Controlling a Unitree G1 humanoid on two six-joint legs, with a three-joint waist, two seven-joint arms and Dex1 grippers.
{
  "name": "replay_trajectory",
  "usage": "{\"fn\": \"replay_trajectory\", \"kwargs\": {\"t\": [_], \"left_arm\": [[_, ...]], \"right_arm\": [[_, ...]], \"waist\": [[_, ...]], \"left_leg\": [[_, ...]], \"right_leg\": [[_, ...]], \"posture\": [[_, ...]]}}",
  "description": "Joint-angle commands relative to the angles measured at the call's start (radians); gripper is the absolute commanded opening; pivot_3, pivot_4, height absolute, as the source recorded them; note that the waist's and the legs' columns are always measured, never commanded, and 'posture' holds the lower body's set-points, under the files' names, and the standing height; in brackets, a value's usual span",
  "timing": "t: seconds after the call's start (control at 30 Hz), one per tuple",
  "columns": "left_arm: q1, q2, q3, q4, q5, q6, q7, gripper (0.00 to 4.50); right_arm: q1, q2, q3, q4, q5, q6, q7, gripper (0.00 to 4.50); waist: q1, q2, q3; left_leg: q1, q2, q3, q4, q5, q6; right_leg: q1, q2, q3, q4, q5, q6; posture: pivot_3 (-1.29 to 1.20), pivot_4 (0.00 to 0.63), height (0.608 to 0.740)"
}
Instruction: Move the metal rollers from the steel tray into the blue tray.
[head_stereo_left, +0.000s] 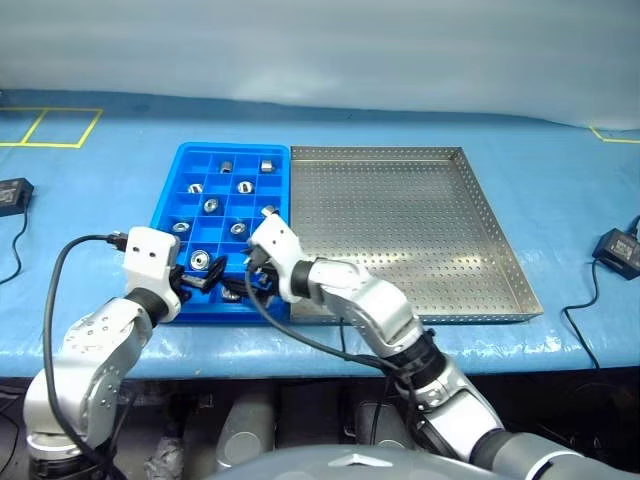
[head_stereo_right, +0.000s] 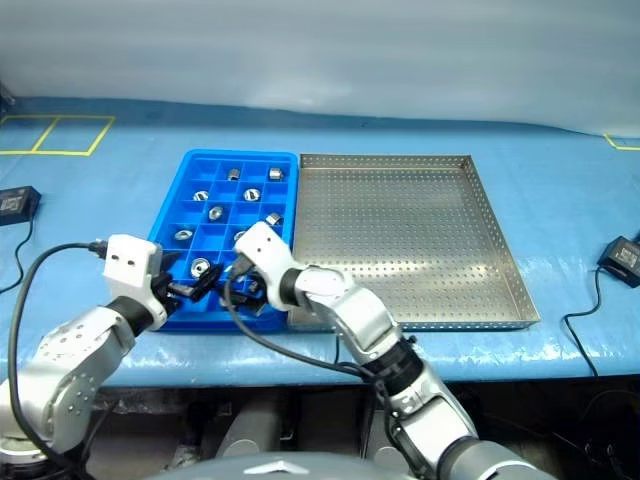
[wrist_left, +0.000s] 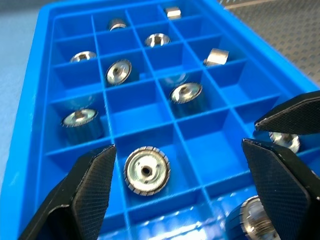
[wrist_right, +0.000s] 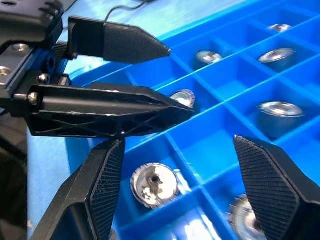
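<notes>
While both grippers, left gripper (head_stereo_left: 201, 277) and right gripper (head_stereo_left: 243, 281), hang spread wide and empty at lower left, the metal rollers (head_stereo_left: 213, 205) sit in the blue tray (head_stereo_left: 186, 160). Steel tray (head_stereo_left: 500, 250) lies just right of it.

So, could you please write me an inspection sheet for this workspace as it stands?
Surface: table under a blue cover, yellow tape marks at its far corners.
Job's things: steel tray with no rollers seen in it; blue tray beside it on its left, rollers lying one to a compartment.
Clutter: nothing seen.
Hands: left hand open over the blue tray's near edge; right hand open beside it, empty, a roller in the compartment beneath.
Cables: black cable looping from each wrist; black adapters with leads at both table ends.
Surroundings: pale wall behind the table.
</notes>
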Motion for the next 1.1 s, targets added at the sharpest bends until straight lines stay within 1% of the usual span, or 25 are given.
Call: {"fn": "replay_trajectory", "kwargs": {"t": [0.03,0.07,0.1,0.13,0.17,0.23,0.27,0.33,0.37,0.47,0.57,0.73,0.97,1.1], "left_arm": [[-0.054,-0.044,-0.11,0.048,0.006,-0.091,-0.029,4.39],[-0.08,-0.06,-0.135,0.076,0.012,-0.116,-0.034,4.39],[-0.094,-0.07,-0.15,0.096,0.017,-0.134,-0.038,4.39],[-0.117,-0.079,-0.166,0.132,0.022,-0.158,-0.049,4.39],[-0.14,-0.078,-0.182,0.171,0.032,-0.182,-0.063,4.39],[-0.163,-0.063,-0.204,0.219,0.045,-0.227,-0.096,4.39],[-0.169,-0.056,-0.209,0.235,0.047,-0.257,-0.119,4.48],[-0.179,-0.043,-0.214,0.253,0.044,-0.291,-0.156,4.5],[-0.185,-0.038,-0.217,0.26,0.051,-0.299,-0.159,4.5],[-0.194,-0.047,-0.213,0.27,0.051,-0.291,-0.146,4.5],[-0.181,-0.04,-0.231,0.26,0.036,-0.279,-0.17,4.5],[-0.157,-0.017,-0.245,0.257,0.062,-0.275,-0.168,4.5],[-0.152,-0.015,-0.251,0.256,0.078,-0.284,-0.157,4.5],[-0.151,-0.016,-0.258,0.258,0.096,-0.298,-0.156,4.5]], "right_arm": [[0.036,-0.114,-0.149,-0.143,0.018,-0.043,0.017,3.63],[0.06,-0.168,-0.188,-0.161,0.032,-0.042,0.042,3.63],[0.076,-0.201,-0.21,-0.172,0.043,-0.042,0.058,3.63],[0.101,-0.259,-0.222,-0.171,0.034,-0.051,0.081,3.63],[0.126,-0.318,-0.227,-0.164,0.019,-0.067,0.108,3.63],[0.154,-0.379,-0.241,-0.147,0.017,-0.082,0.135,3.63],[0.163,-0.39,-0.256,-0.136,0.029,-0.087,0.141,3.81],[0.18,-0.423,-0.268,-0.131,0.033,-0.099,0.162,4.19],[0.185,-0.429,-0.276,-0.137,0.041,-0.105,0.172,4.48],[0.184,-0.424,-0.291,-0.145,0.042,-0.104,0.159,4.48],[0.191,-0.432,-0.283,-0.159,0.047,-0.101,0.174,4.48],[0.185,-0.428,-0.293,-0.155,0.047,-0.086,0.159,4.48],[0.174,-0.419,-0.297,-0.151,0.054,-0.091,0.15,4.48],[0.164,-0.383,-0.318,-0.146,0.051,-0.121,0.108,4.48]], "waist": [[0.004,0.0,0.0],[0.004,0.0,0.0],[0.005,-0.001,0.0],[0.003,-0.001,0.0],[0.0,0.0,0.0],[-0.006,0.0,0.0],[-0.017,0.0,0.0],[-0.036,0.0,0.0],[-0.042,0.0,0.0],[-0.049,-0.001,0.0],[-0.048,-0.001,0.0],[-0.047,-0.001,0.0],[-0.047,-0.001,0.0],[-0.047,-0.001,0.0]], "left_leg": [[0.0,0.0,0.0,0.0,0.0,0.0],[0.0,0.0,0.0,0.0,0.0,0.0],[0.0,0.0,0.0,0.0,0.0,0.0],[0.0,0.0,0.0,0.001,0.0,0.001],[0.0,0.0,0.0,0.001,0.002,0.004],[0.0,-0.001,0.001,0.0,0.003,0.005],[-0.001,-0.001,0.001,0.0,0.003,0.005],[0.0,-0.001,0.003,0.0,0.003,0.005],[0.0,-0.001,0.003,0.0,0.003,0.005],[0.0,0.0,0.003,0.0,0.003,0.005],[0.0,0.001,0.003,0.001,0.003,0.005],[0.0,0.002,0.003,0.001,0.003,0.006],[0.0,0.002,0.003,0.001,0.003,0.006],[0.0,0.002,0.003,0.001,0.003,0.006]], "right_leg": [[0.0,0.0,0.0,0.0,0.0,0.0],[0.0,0.0,0.0,0.0,0.0,0.0],[0.001,0.0,0.0,0.0,0.0,0.0],[0.002,0.0,-0.001,0.0,0.0,0.0],[0.003,0.001,0.0,0.0,0.0,0.0],[0.004,0.001,0.0,0.0,0.0,0.0],[0.003,0.002,0.0,0.0,-0.001,-0.001],[0.002,0.005,0.003,0.001,-0.001,-0.001],[0.002,0.005,0.003,0.001,-0.001,-0.001],[0.002,0.006,0.003,0.001,-0.001,-0.002],[0.003,0.005,0.003,0.001,-0.001,-0.001],[0.003,0.003,0.003,0.001,-0.001,0.0],[0.003,0.003,0.003,0.001,-0.001,0.0],[0.003,0.003,0.003,0.001,-0.001,0.0]], "posture": [[0.07,0.15,0.74],[0.05,0.15,0.74],[0.05,0.15,0.74],[0.03,0.15,0.74],[0.03,0.15,0.74],[0.0,0.15,0.74],[0.0,0.15,0.74],[0.0,0.15,0.74],[-0.01,0.15,0.74],[-0.02,0.15,0.74],[-0.02,0.15,0.74],[-0.02,0.15,0.74],[-0.01,0.15,0.74],[-0.01,0.15,0.74]]}}
